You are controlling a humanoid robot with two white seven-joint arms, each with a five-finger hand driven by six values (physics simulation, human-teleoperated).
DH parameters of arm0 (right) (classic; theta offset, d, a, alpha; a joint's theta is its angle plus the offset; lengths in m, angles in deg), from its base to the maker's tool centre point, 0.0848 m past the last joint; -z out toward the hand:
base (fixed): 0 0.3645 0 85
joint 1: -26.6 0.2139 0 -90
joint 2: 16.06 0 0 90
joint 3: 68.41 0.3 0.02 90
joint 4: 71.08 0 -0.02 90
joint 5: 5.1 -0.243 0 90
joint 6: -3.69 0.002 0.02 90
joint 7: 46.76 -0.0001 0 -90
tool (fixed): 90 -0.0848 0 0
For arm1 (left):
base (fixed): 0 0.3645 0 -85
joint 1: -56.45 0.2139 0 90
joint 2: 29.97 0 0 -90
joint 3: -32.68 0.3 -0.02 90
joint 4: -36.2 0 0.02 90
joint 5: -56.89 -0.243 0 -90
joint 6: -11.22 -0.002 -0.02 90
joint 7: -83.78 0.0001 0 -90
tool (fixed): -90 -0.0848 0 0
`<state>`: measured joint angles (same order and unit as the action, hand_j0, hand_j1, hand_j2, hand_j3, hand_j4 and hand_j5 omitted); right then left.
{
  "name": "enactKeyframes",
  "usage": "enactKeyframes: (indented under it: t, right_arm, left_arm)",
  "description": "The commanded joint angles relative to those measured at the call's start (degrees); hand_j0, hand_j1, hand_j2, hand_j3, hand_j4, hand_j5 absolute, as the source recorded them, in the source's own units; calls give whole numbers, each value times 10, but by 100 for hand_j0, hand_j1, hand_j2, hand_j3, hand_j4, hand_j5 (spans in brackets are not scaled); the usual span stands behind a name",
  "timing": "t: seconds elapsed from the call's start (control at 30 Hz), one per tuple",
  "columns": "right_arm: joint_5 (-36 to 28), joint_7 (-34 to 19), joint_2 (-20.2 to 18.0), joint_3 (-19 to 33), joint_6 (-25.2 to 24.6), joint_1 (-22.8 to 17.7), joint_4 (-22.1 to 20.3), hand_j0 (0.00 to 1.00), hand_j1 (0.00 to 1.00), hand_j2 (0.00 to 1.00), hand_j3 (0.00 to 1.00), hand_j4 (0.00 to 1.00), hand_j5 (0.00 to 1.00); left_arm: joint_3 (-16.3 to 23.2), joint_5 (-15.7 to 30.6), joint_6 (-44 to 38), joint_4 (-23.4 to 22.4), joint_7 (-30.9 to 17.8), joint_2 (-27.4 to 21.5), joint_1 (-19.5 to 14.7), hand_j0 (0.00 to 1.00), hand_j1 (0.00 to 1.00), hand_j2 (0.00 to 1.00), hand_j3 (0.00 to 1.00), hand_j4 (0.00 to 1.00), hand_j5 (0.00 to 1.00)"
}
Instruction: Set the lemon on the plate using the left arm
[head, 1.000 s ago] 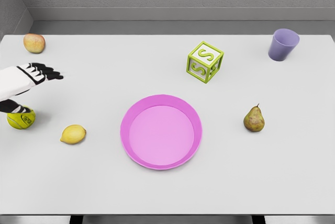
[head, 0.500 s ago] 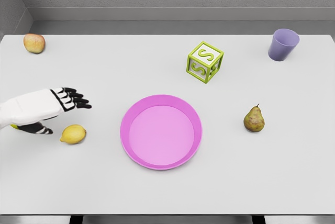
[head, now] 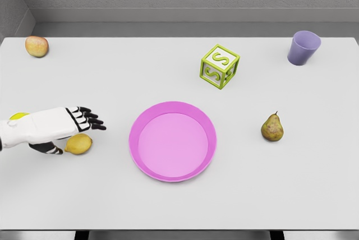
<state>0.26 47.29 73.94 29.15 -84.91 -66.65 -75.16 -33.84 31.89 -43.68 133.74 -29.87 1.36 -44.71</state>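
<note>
- Nearest to me, the left robot hand (head: 68, 127), white with black fingers, is hovering over the small yellow lemon (head: 79, 143) at the left of the white bench (head: 179, 201). Its fingers (head: 90, 119) are lying spread and extended toward the plate, and they are gripping nothing.
- The lemon is sitting on the bench surface, partly covered by the palm, with the black thumb (head: 47, 148) showing just to its left. I cannot tell whether anything is touching it.
- To do this step well, I would say the robot hand needs to drop so that the thumb and fingers are bracketing the lemon's rounded body, then curl in evenly. A one-sided push is likely to send such a fruit rolling.
- Just to the right, the round pink plastic plate (head: 140, 156) is waiting with nothing on it. The carry is short, and I judge that a modest lift over the raised rim is enough.
- A yellow-green ball (head: 17, 116) is peeking out from behind the forearm, so the elbow wants watching.
- Farther right, a brownish-green pear (head: 272, 128) is standing well apart from the plate.
- Toward the back are a green letter cube (head: 219, 66), a lilac cup (head: 303, 47) and a reddish apple (head: 36, 46).
- The right arm is not showing.
</note>
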Motion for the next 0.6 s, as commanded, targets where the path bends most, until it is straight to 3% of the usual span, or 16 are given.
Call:
enactKeyframes:
  t: [0.0, 0.3, 0.57]
  right_arm:
    - [0, 0, 0, 0, 0, 0, -1, 100, 100, 100, 100, 100, 100]
    - [0, 0, 0, 0, 0, 0, 0, 100, 100, 100, 100, 100, 100]
    - [0, 0, 0, 0, 0, 0, 0, 100, 100, 100, 100, 100, 100]
  left_arm:
    - [4, 1, -1, 5, -2, -1, -1, 100, 100, 100, 100, 100, 100]
    - [14, -4, -1, 5, -59, 4, -4, 100, 100, 100, 100, 100, 100]
    - [15, -22, -1, -2, -60, 4, -25, 100, 100, 100, 100, 100, 100]
